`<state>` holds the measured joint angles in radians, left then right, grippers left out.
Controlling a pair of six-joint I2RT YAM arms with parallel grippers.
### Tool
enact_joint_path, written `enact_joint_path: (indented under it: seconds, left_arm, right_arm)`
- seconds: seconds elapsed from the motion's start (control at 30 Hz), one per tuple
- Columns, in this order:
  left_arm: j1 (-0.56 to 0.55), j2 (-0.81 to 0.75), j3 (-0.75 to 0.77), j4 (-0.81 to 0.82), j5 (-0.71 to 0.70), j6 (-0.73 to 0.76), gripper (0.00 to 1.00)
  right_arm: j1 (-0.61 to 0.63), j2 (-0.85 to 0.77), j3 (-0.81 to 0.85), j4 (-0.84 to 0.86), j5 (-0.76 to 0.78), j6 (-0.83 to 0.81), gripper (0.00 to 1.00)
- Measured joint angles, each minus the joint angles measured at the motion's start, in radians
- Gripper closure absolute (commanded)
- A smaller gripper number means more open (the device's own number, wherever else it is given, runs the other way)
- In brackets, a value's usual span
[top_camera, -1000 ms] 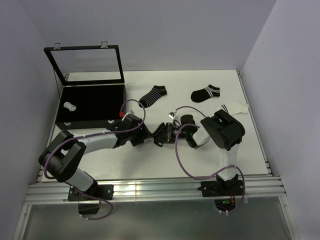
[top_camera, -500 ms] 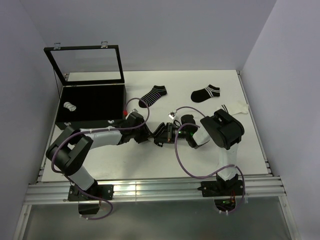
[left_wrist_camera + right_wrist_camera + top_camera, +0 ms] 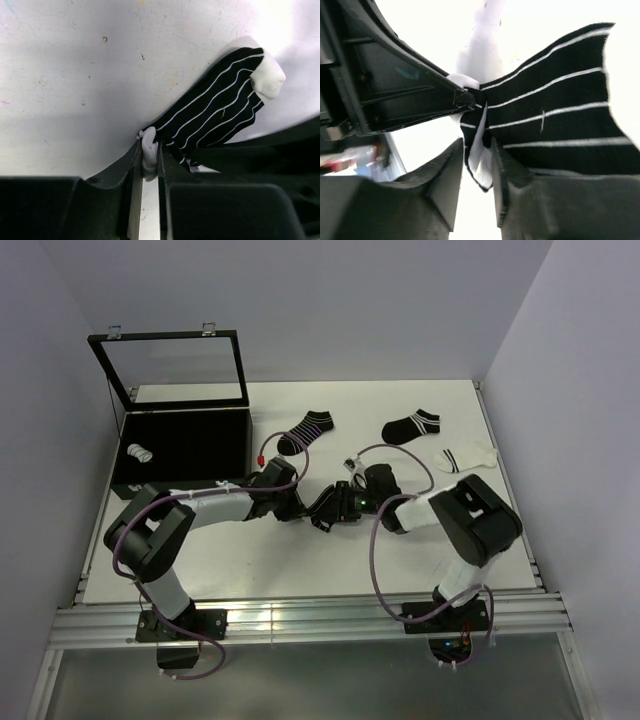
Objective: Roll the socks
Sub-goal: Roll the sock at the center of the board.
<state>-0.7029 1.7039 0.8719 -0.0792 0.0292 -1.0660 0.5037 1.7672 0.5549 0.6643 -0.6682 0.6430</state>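
Observation:
In the left wrist view a black sock with thin white stripes [image 3: 215,112] and a white toe lies on the table. My left gripper [image 3: 149,159] is shut on a white bunch of its fabric. In the right wrist view the same sock [image 3: 555,125] hangs with a folded edge between the fingers of my right gripper [image 3: 479,160], which is opening. In the top view the two grippers meet tip to tip, left [image 3: 298,506] and right [image 3: 325,514], and hide this sock. Three flat socks lie behind: striped black [image 3: 306,430], black [image 3: 411,425], white [image 3: 467,456].
An open black box [image 3: 180,445] stands at the far left with its glass lid [image 3: 175,368] up and a rolled white sock [image 3: 141,453] inside. The table's front edge [image 3: 300,595] runs just before the arm bases.
Both grippers have shifted a little to the right and away while still joined. The right arm's elbow swung right and down, uncovering the white sock.

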Motion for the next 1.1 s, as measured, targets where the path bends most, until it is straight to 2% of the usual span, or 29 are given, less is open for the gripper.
enact_joint_path:
  seconds: [0.23, 0.43, 0.73, 1.1]
  left_arm:
    - [-0.001, 0.008, 0.037, -0.061, 0.0, 0.034, 0.91]
    - [-0.003, 0.016, 0.06, -0.095, -0.001, 0.056, 0.92]
    - [-0.006, 0.023, 0.077, -0.121, -0.003, 0.06, 0.91]
    - [-0.006, 0.026, 0.082, -0.128, -0.003, 0.061, 0.91]
  right_arm:
    - [0.103, -0.264, -0.002, -0.229, 0.281, -0.177, 0.6]
    - [0.272, -0.372, -0.002, -0.277, 0.542, -0.326, 0.58]
    - [0.433, -0.321, -0.003, -0.257, 0.796, -0.485, 0.52]
    - [0.546, -0.163, 0.051, -0.261, 0.965, -0.575, 0.51]
